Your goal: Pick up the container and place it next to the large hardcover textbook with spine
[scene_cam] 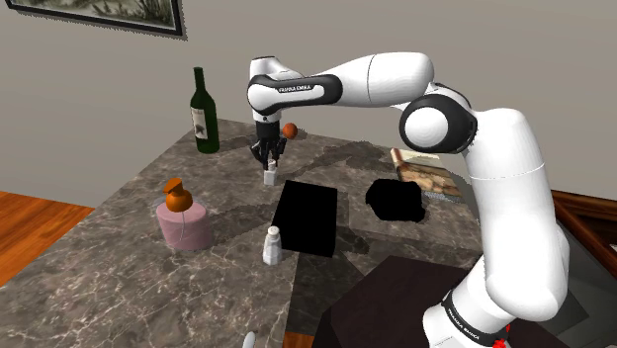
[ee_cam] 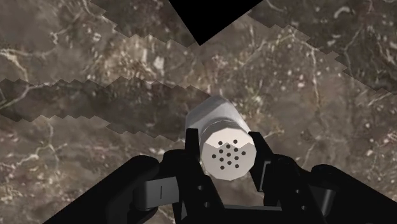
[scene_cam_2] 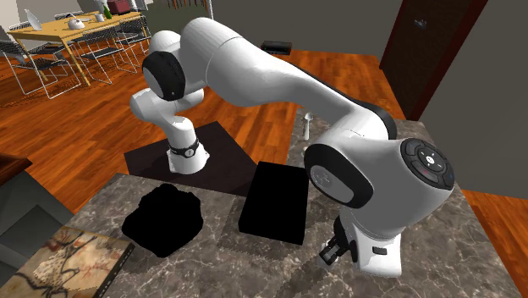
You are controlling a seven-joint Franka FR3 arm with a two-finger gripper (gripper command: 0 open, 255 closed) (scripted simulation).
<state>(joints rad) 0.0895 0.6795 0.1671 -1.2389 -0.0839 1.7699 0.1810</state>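
- Soft, even light fills the shoulder view; the white Franka arm shades gently to grey along its underside.
- The arm casts a broad, faint shadow on the dark brown marble desk beneath it.
- A flat black rectangular patch on the desk takes no shading or glare.
- In the second exterior view the orange wooden floor is brightly lit.
- In the wrist view a shadow band crosses the marble with jagged, sawtooth edges. The white cylindrical shaker with a perforated cap is brightest there, clasped between flatly dark fingers.
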